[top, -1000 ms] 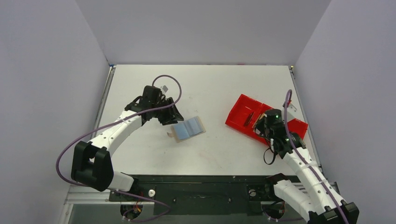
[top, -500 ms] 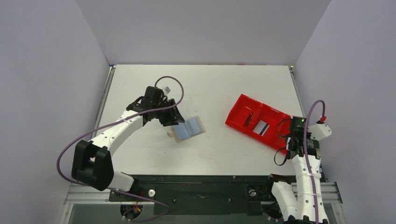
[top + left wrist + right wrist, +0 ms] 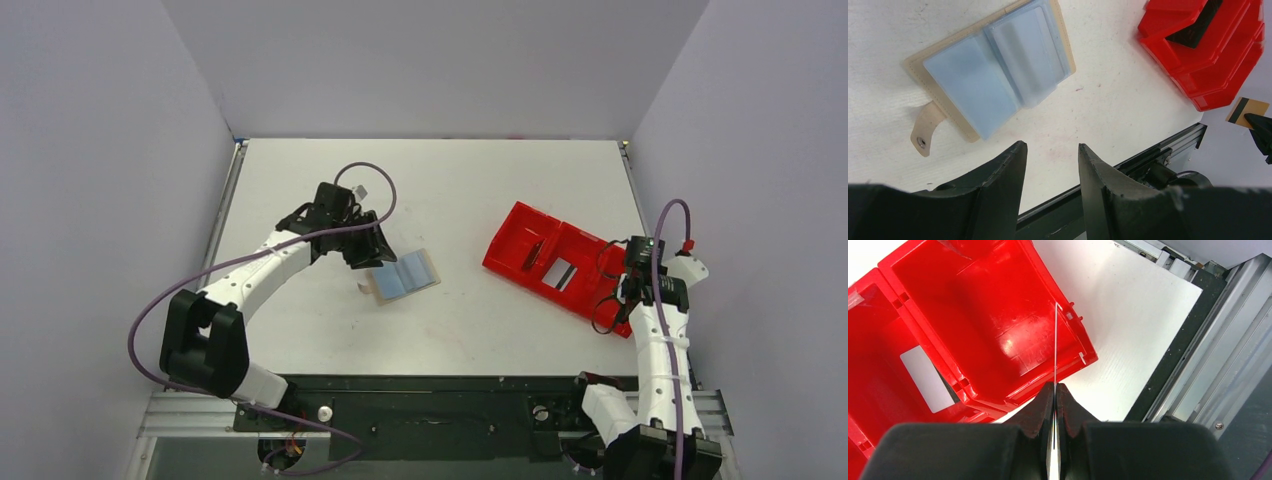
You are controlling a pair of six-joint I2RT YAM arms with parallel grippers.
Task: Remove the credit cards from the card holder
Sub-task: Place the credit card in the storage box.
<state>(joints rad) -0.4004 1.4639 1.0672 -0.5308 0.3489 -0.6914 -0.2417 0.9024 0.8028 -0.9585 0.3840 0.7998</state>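
**Right arm drawn back off the tray; left arm barely shifted.**
The right gripper, a second ago over the middle of the tray, now sits at the tray's right end near the worktop edge, pinching a thin card edge-on above the end compartment. Its retreat has uncovered a pale card lying in the middle compartment. The left arm's shoulder and elbow have edged slightly toward the middle, its cable loop following.
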